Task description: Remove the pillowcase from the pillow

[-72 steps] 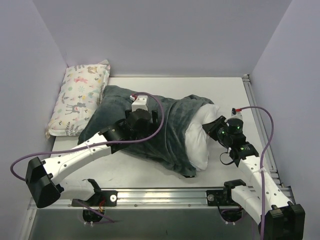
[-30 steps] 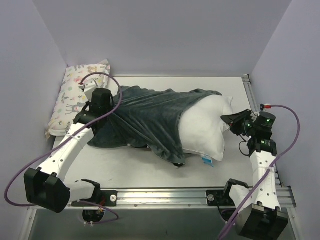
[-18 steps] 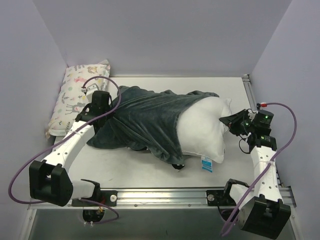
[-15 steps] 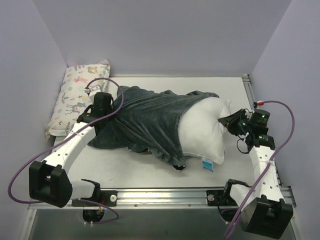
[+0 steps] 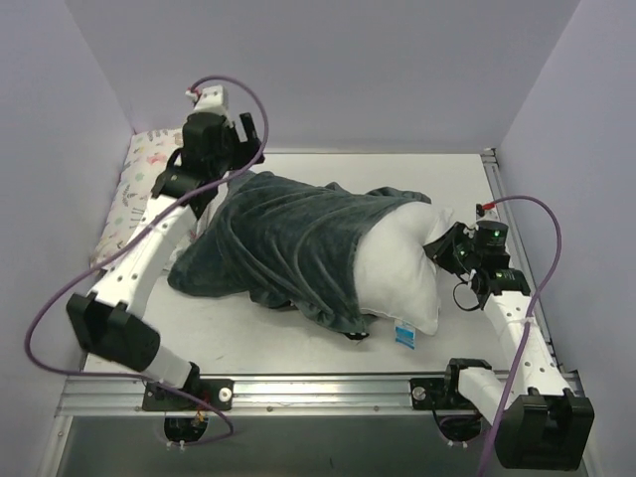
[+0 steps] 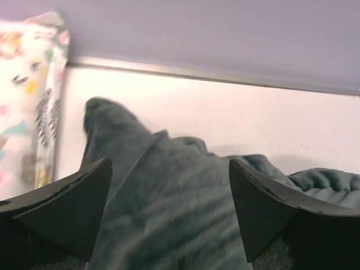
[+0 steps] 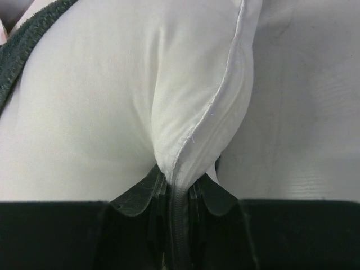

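The pillowcase, plush grey-teal side up, lies limp across the counter, sleeving the white pillow whose bare end pokes out toward 3 o'clock. Soft and light, it should slide if taken by its closed end near 9 o'clock. The left gripper hovers spread above it; the right gripper pinches the pillow's seam

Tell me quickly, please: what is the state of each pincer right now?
Left pincer: open, holding nothing, above the pillowcase.
Right pincer: closed on the edge of the pillow.
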`<state>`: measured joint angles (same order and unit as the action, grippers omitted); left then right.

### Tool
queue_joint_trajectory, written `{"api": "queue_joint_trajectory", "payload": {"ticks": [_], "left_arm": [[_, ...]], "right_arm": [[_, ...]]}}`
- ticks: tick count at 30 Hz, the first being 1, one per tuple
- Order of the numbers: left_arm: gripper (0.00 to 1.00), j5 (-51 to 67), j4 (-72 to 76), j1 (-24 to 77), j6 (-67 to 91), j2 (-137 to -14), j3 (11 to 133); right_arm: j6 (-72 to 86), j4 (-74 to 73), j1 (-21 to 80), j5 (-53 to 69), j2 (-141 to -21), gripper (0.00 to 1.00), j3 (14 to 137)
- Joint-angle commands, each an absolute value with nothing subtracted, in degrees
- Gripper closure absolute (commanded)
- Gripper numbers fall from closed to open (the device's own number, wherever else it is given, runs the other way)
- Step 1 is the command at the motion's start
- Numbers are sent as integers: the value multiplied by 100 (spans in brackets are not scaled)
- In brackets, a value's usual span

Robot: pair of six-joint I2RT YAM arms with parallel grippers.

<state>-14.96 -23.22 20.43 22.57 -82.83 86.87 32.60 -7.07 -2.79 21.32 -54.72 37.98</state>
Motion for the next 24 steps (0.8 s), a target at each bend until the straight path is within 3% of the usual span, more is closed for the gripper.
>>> {"api": "queue_joint_trajectory", "payload": {"ticks": [1, 5, 10, 13, 14, 15, 17, 18, 19, 20, 24], "left_arm": [[7, -65, -2537, 1873, 1312, -9805, 9621], [3, 1210, -2996, 1811, 1002, -11212, 10677], [3, 2318, -3085, 1802, 1142, -11619, 10618], [10, 2521, -3120, 1802, 1178, -11610, 10450], [16, 2575, -3172, 1802, 1178, -11628, 10459], [35, 2601, -3234, 1802, 1160, -11645, 10529], [56, 2567, -3436, 1802, 1151, -11689, 10617], [82, 2471, -3532, 1802, 1125, -11689, 10678], [95, 2348, -3716, 1793, 1108, -11681, 10774], [100, 2112, -3813, 1784, 1116, -11655, 10819], [100, 522, -3999, 1495, 1536, -11269, 10688]], "right_arm": [[2997, -642, -35, 1855, -5563, 100, 3990], [2865, -773, 473, 1390, -5634, 100, 4052], [2848, -817, 536, 1169, -5871, 100, 4139], [2865, -879, 536, 1090, -5889, 100, 4253], [2865, -940, 536, 1038, -5889, 100, 4306], [2857, -975, 545, 1011, -5897, 100, 4368], [2857, -1142, 527, 915, -5897, 100, 4631], [2848, -1203, 536, 871, -5906, 100, 4736], [2839, -1343, 510, 809, -5898, 100, 4833], [2848, -1423, 492, 756, -5906, 100, 5025], [2935, -1643, 115, 817, -5889, 100, 5352]]}}
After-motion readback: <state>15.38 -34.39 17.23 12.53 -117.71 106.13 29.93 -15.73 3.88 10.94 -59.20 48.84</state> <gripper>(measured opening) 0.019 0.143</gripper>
